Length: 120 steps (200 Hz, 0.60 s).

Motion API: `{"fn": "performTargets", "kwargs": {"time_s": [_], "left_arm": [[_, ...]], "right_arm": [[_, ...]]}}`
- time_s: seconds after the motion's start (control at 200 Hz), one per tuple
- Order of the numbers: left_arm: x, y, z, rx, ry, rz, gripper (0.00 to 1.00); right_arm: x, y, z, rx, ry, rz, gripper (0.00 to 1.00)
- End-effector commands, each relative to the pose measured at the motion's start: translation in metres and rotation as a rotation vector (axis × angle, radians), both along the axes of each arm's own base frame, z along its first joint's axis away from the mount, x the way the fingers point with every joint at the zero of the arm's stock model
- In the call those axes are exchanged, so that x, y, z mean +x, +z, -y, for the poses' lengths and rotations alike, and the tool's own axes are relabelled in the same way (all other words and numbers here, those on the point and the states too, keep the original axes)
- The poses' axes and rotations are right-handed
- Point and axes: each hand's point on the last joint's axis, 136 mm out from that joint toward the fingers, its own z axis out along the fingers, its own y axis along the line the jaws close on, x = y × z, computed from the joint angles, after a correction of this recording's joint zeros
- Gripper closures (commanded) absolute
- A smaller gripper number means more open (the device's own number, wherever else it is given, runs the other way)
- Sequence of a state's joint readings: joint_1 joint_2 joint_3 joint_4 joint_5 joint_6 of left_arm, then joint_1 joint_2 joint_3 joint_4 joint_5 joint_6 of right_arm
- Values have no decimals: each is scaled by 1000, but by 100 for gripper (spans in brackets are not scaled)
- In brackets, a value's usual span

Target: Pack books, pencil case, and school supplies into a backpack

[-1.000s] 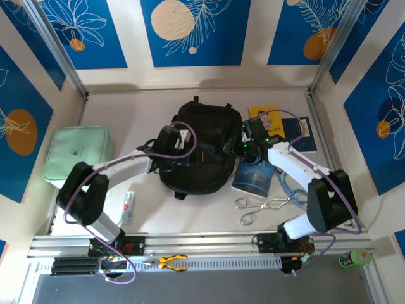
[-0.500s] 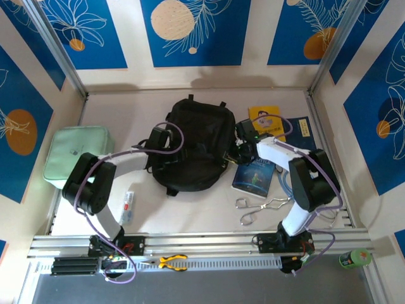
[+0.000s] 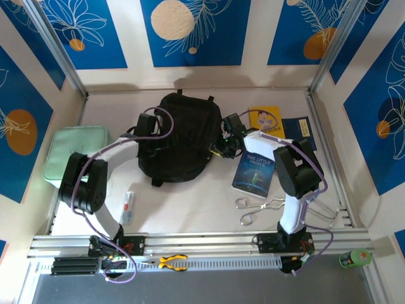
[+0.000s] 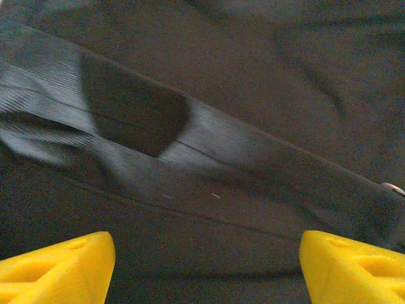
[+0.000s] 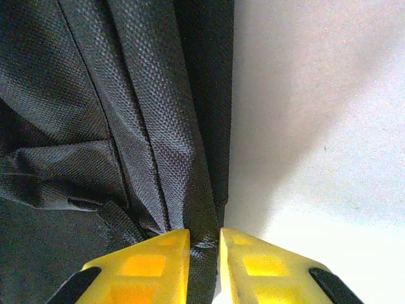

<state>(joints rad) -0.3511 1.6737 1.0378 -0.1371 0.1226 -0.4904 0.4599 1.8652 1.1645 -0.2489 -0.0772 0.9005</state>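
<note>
The black backpack [image 3: 180, 133] lies flat in the middle of the table. My right gripper [image 3: 222, 144] is at its right edge, partly open around a fold of the black fabric [image 5: 190, 190], which is between the yellow fingers [image 5: 149, 266]. My left gripper [image 3: 150, 130] rests over the backpack's left side, its jaws wide apart above fabric and a webbing strap [image 4: 209, 152]. The blue "The Little Prince" [image 3: 254, 172] lies right of the backpack. The yellow book [image 3: 266, 117] and the navy book [image 3: 298, 130] lie further back on the right.
A mint-green pouch [image 3: 74, 152] sits at the left wall. Metal tongs [image 3: 259, 209] lie near the front right, and a small white tube [image 3: 128, 206] lies front left. Orange-handled pliers [image 3: 171, 261] rest on the front rail. Bare table [image 5: 329, 126] shows right of the backpack's edge.
The backpack has slid left and toward the back, with both grippers moving along with it. The Little Prince book now lies mostly uncovered.
</note>
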Motion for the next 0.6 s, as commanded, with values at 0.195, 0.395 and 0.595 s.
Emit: {"fn": "performTargets", "kwargs": {"time_s": [0.195,0.395,0.595], "left_arm": [[-59,16,88,-188,-43,-133,43],[-64,2,131,-205,-81,-189,58],[-52,-8,145,-231,-48,-217,74]], "right_arm": [[-23,-34,0,35,-19,-123,82],[-26,-42,1,42,-27,-143,83],[-28,-44,1,64,-30,-149,84]]}}
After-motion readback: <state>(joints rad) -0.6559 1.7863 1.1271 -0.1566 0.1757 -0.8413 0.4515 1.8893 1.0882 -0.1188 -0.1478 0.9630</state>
